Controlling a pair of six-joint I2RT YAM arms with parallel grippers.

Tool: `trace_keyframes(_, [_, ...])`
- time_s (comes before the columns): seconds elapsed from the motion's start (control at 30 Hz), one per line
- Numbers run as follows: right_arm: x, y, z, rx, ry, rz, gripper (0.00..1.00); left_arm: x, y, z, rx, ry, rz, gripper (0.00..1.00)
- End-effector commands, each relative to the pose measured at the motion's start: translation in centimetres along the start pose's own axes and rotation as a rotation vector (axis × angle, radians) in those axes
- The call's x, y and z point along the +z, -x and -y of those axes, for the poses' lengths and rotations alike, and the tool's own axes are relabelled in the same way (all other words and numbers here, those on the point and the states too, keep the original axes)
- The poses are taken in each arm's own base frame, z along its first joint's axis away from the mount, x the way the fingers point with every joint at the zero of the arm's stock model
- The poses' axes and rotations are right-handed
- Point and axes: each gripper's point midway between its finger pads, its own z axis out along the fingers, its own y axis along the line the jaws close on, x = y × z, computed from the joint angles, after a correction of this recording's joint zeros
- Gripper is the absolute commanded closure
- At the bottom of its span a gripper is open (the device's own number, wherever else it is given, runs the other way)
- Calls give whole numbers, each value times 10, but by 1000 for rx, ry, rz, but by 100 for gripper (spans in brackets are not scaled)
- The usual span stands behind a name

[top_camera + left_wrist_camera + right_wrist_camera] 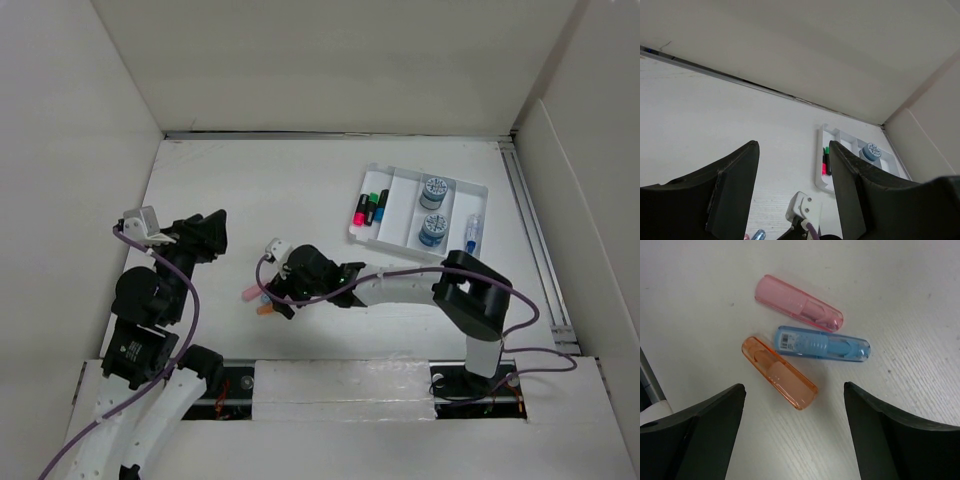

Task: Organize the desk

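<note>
Under rt end effector (pixel 279 289), cases (pixel 250 294) part-hidden

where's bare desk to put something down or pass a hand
Bare: the desk between back wall, tray and left gripper. Crowded: under the right gripper, where pink case, blue case and orange case lie close together.

Pink, blue and orange cases (pixel 822 343) are laid well left of the white tray (pixel 400 208), wherein markers (pixel 370 208) and round tins (pixel 434 190) are held
</note>
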Motion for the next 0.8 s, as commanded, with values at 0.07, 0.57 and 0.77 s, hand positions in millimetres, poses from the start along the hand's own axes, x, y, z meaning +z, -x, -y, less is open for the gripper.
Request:
trace_keyframes(0.07, [12,19,-23,-105,10,16,18,-3,19,3,-22,0,61,46])
trace_keyframes(0.57, [28,-13,-18,-169,-51,-102,24,-3,17,7,-13,-24,48,46])
trace_keyframes(0.77, [25,-25,-14,-166,-85,-123,43,-3,16,9,-10,-31,46,46])
